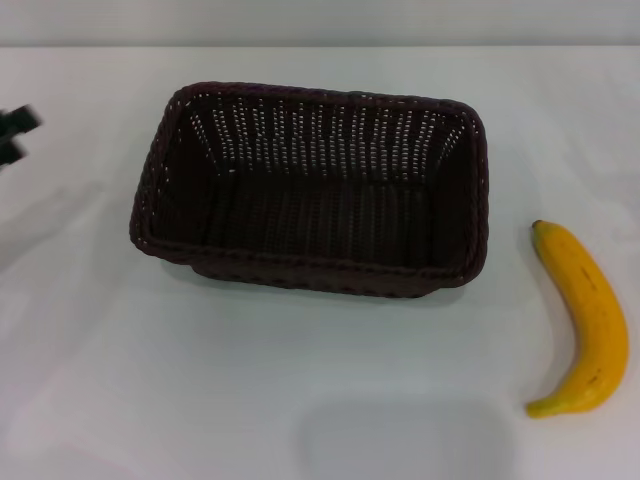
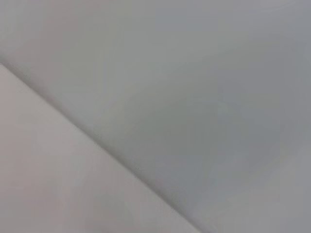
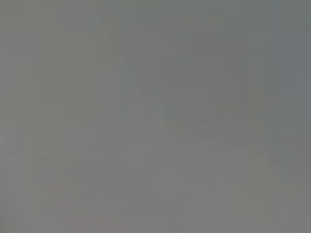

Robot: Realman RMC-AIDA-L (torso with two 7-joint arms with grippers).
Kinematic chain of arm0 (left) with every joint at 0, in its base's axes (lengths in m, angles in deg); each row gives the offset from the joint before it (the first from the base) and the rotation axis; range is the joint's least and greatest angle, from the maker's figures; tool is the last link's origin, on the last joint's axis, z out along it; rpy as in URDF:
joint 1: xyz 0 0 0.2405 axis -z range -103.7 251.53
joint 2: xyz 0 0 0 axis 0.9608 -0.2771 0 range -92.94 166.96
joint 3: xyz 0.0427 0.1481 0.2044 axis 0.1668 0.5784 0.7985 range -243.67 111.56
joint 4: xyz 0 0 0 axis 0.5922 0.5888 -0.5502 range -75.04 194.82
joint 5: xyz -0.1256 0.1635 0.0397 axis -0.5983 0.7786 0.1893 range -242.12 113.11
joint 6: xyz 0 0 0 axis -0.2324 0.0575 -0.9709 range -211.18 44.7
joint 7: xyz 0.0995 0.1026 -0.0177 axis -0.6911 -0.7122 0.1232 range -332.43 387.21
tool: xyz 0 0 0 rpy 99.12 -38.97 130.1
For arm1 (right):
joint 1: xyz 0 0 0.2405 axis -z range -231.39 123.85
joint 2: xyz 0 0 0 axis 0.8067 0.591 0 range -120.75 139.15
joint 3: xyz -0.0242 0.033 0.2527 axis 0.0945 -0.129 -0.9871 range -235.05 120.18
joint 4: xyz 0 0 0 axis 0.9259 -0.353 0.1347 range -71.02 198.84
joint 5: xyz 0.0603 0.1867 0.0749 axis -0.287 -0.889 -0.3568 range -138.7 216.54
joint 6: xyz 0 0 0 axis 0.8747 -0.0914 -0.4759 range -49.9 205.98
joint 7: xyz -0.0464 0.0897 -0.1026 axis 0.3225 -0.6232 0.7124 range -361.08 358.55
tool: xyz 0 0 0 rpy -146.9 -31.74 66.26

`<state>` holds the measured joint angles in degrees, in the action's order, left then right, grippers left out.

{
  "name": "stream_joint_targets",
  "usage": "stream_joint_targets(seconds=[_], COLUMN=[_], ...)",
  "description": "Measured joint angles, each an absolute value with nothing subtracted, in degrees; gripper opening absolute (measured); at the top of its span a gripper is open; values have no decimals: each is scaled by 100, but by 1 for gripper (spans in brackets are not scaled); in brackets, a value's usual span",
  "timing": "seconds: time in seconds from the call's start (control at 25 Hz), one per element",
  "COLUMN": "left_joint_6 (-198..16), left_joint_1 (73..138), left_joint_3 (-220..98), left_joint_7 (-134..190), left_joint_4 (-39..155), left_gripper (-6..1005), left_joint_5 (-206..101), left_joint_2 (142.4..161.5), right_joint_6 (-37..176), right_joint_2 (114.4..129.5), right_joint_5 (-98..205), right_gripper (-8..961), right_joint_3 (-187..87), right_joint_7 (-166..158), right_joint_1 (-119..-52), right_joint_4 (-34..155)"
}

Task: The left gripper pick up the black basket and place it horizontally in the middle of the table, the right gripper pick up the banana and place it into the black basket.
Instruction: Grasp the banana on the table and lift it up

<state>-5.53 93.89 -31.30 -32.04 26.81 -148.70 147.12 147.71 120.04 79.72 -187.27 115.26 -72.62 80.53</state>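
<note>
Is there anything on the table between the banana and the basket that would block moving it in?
Nothing visible. The banana lies on the white table to the right of the black basket, with bare tabletop between them. The basket is open-topped and empty. The left gripper sits at the far left edge.

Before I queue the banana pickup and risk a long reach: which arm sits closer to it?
Probably right: the banana lies right of the black basket, while the left gripper is at the far left edge.
</note>
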Motion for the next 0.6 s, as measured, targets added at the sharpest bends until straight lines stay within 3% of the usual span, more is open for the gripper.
stream_joint_targets(seconds=[0.2,0.28,0.36,0.44,0.6], left_joint_6=[-1078,-1281,-1528,-1740,-2255], left_joint_1=[9012,9006,9022,9043,9082], left_joint_3=[-3550,-3853,-4076,-4264,-4454], left_joint_7=[-4494,-4986,-5447,-5790,-6355], left_joint_4=[3053,3287,3457,3526,3550], left_gripper=[739,738,738,737,736], left_joint_5=[-15451,-15466,-15480,-15490,-15666], left_joint_2=[14839,14852,14864,14903,14988], right_joint_6=[14780,14752,14525,14310,14576], right_joint_2=[11395,11344,11424,11616,12226], right_joint_5=[9464,10295,11376,12579,15127], right_gripper=[855,855,855,855,852], right_joint_3=[-18367,-18331,-18337,-18356,-18342], right_joint_7=[9063,8178,7007,5836,3757], right_joint_1=[-7079,-6936,-6766,-6628,-6447], right_joint_4=[8996,9863,10991,12200,14569])
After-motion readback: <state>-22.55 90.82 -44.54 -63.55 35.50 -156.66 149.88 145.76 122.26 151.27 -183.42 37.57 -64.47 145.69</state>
